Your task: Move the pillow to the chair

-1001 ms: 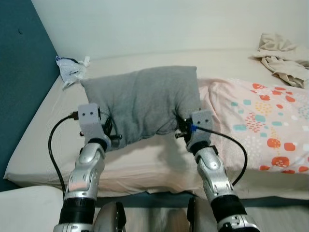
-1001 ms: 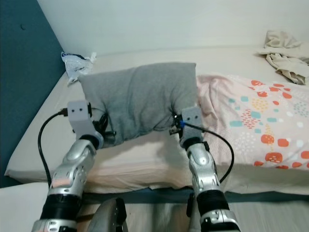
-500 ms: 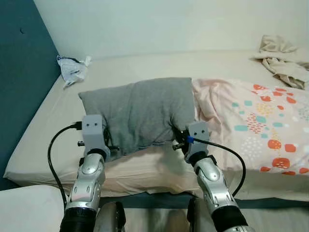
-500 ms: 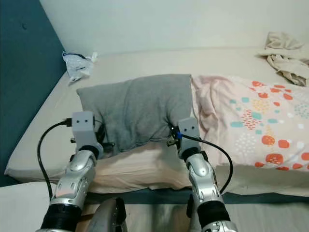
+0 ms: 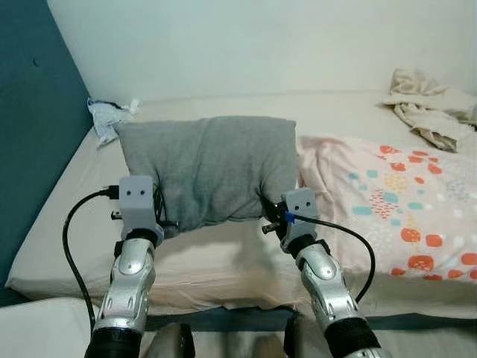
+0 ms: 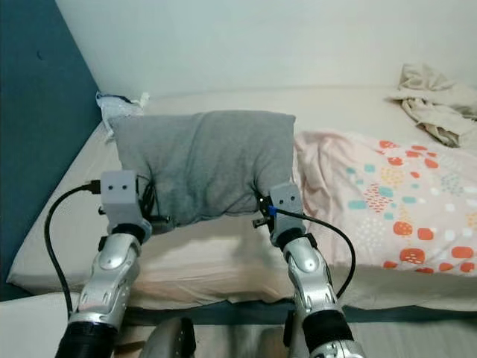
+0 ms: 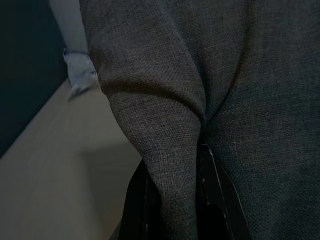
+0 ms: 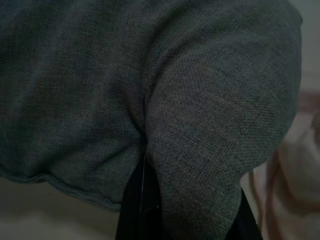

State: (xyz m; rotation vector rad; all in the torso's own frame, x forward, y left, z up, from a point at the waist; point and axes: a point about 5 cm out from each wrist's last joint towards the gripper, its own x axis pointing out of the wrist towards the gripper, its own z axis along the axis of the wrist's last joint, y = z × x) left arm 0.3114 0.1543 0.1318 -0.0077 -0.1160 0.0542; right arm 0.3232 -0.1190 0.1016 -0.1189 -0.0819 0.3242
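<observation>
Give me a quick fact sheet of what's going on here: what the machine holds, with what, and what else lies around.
Held item: grey pillow, lifted off the bed
Left gripper: pinching a fold of the pillow's lower left corner
Right gripper: pinching a fold of its lower right corner
Surface below: bed with a beige sheet
Beside the pillow: patterned blanket, on the robot's right
Far right corner: crumpled beige cloth
Far left corner: small white bundle by the blue wall
Chair: none to be seen
</observation>
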